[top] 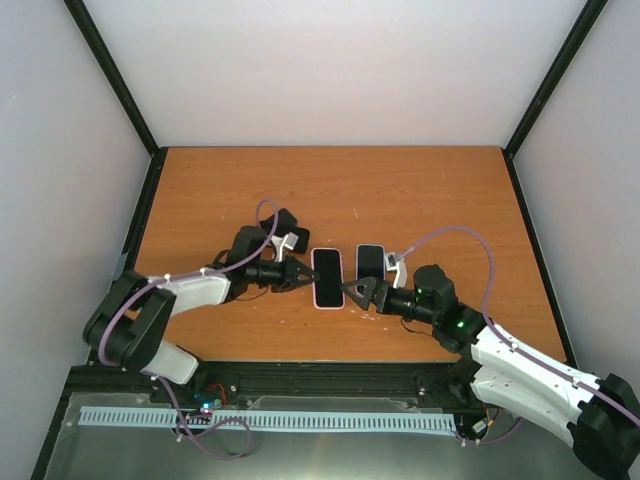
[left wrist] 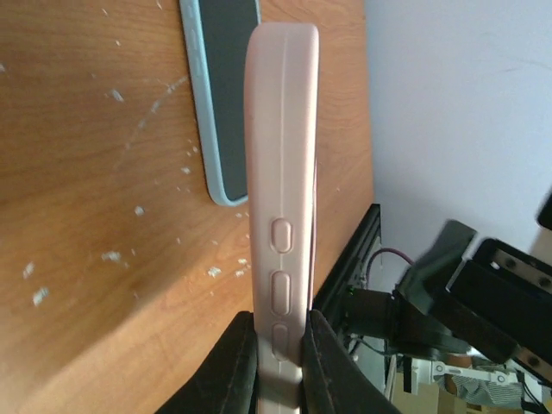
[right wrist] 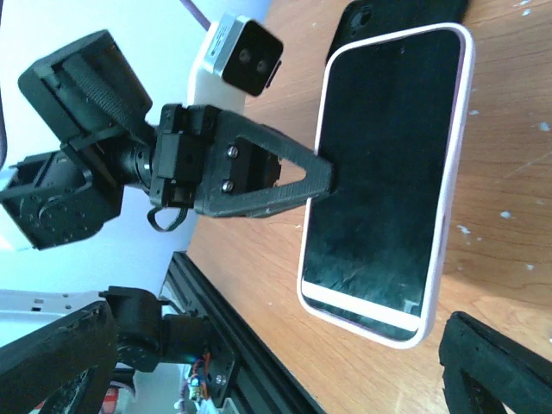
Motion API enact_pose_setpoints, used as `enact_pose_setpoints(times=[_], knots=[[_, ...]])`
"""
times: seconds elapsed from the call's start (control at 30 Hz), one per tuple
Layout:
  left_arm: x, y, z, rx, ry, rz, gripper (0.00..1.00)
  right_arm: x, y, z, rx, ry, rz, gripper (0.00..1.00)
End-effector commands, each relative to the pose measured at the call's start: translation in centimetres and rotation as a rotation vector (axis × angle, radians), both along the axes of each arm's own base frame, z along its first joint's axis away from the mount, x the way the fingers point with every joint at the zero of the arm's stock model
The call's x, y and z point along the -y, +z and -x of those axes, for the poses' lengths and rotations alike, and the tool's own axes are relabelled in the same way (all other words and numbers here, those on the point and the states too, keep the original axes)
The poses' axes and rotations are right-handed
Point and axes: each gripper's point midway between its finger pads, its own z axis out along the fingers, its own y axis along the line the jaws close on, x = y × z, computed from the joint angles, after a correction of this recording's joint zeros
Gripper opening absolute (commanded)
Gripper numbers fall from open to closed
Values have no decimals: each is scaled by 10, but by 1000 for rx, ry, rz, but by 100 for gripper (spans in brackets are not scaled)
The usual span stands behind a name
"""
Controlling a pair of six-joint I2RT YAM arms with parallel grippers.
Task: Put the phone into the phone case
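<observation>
Phone case (pink) clamped edgewise by left gripper, arm reaching low; right gripper unclenched, jaws wide.

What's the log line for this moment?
left end effector: shut on pink phone case | right end effector: open | phone: in case, screen up

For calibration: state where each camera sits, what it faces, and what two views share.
Top external: above and behind, looking down on the brown wooden table; both arms flanking the pink rubbery phone case.
Left wrist: low over the table, sighting along the case's edge; left end effector shut on it.
Right wrist: faces the case's black front; its open fingers at bottom corners.
Shared: top and right wrist show the left end effector.
</observation>
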Motion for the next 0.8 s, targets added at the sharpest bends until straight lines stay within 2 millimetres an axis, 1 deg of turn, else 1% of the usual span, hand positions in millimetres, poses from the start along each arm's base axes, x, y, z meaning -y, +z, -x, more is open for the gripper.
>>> enact_pose_setpoints(times=[0.0,0.1,0.23,0.33,0.53,0.6,0.7,0.77], knots=[[17,8,-25,71,-47,1,0,11,-3,-5,18,-51,72,100],[24,0,-42,65,-46,-20,0,14,-4,-5,16,-60,87,100],[33,-12,-54,34,-59,-20,0,17,0,-6,29,-66,105,100],[36,-23,-58,8,-62,-28,1,19,2,-7,41,-77,121,100],[34,-45,-60,-32,-51,-77,9,18,2,-9,41,-80,123,100],[32,-50,-60,-37,-44,-97,16,17,2,-10,41,-80,122,100],[26,-53,-63,-43,-18,-149,33,17,2,-10,38,-79,121,100],[22,-51,-66,-30,5,-182,46,16,3,-10,41,-78,120,100]])
